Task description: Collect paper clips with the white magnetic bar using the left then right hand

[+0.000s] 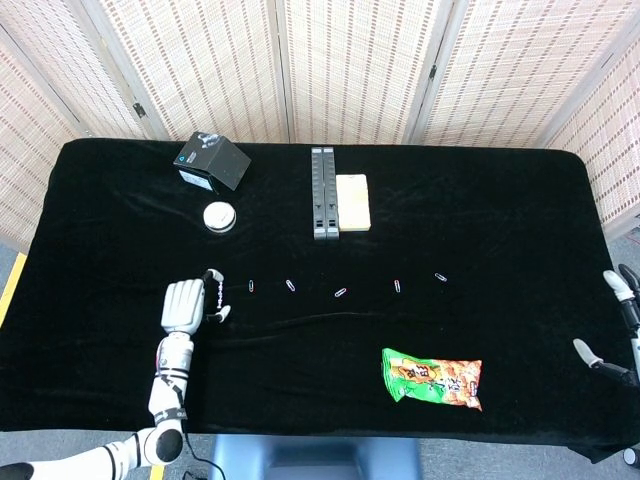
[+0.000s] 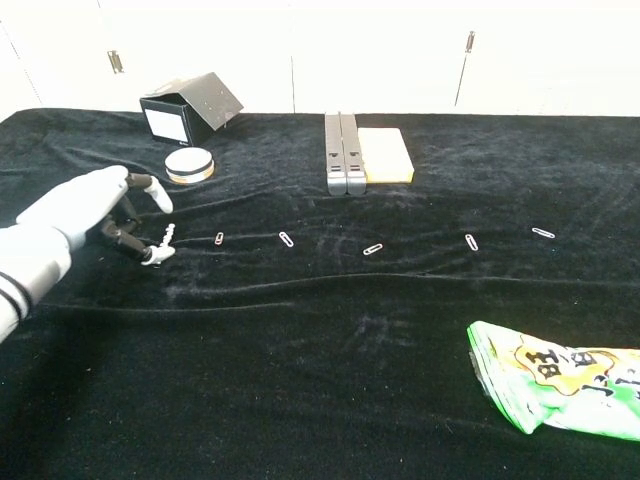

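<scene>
L hand (image 2: 95,212) fingers (image 2: 150,193) apart, thumb tip (image 2: 152,256) down on the cloth right at the near end of the white magnetic bar (image 2: 166,235); can't tell if it's actually touching, nothing pinched. Head view: same hand (image 1: 184,304) sits just left of the bar (image 1: 215,291). Paper clips run in a row to the bar's right: nearest clip (image 2: 219,238), then clip 2 (image 2: 287,239), clip 3 (image 2: 373,248), clip 4 (image 2: 470,241), far clip (image 2: 543,232), all apart from each other. R hand (image 1: 618,320) at table's right edge, mostly cut off, fingers spread, holding nothing. Behind the bar: round tin (image 2: 189,165), black box (image 2: 190,106). Centre back: gray block (image 2: 341,152) beside a yellow pad (image 2: 385,154). Snack bag (image 2: 560,390) front right.
</scene>
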You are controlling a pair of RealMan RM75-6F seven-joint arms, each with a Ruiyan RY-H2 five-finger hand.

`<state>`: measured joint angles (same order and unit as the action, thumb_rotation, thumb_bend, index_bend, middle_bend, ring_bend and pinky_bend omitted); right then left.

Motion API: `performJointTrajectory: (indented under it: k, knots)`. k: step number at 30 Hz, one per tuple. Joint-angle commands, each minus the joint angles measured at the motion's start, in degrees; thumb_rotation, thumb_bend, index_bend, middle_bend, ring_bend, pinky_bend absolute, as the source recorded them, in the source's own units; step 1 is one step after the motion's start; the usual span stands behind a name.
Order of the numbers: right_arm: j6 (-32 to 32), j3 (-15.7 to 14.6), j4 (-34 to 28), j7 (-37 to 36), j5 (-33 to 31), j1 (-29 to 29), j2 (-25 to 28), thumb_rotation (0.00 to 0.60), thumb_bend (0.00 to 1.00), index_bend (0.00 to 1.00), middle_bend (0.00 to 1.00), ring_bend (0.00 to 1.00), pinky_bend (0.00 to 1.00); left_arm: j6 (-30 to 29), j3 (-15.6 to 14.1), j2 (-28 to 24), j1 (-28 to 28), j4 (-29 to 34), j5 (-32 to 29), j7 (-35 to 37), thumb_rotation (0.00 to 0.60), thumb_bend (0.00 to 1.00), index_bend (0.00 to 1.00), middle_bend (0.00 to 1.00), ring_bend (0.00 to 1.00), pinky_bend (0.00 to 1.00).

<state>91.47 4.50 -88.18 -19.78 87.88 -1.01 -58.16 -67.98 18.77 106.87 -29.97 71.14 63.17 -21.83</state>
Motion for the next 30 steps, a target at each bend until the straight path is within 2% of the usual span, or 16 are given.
performJointTrajectory:
  k: [1,13,19,30]
  knots:
    - [-0.49,0.24,0.26,-0.35,-0.58,-0.12,0.06,0.600,0.26,0.00,0.00,0.00,0.00,1.04,0.80,1.06,-1.19,-1.89,-1.28,0.29,0.600,0.25,0.38,1.00,1.00,1.00]
    - [-0.68,1.13,0.88,-1.62,-2.37,0.26,0.46,0.600,0.26,0.00,0.00,0.00,0.00,1.38,0.40,2.53,-2.71,-4.31,-2.51,0.51,0.600,0.25,0.36,1.00,1.00,1.00]
    - [1.31,2.99,1.29,-3.81,-5.79,1.89,0.89,0.600,0.26,0.00,0.00,0.00,0.00,0.39,-0.48,3.27,-2.68,-5.54,-1.71,1.36,0.600,0.25,0.35,1.00,1.00,1.00]
    - [2.18,3.74,1.38,-4.40,-6.16,2.84,0.85,0.600,0.26,0.00,0.00,0.00,0.00,-3.25,-3.07,6.17,-2.51,-12.46,0.98,-1.18,0.600,0.25,0.34,1.00,1.00,1.00]
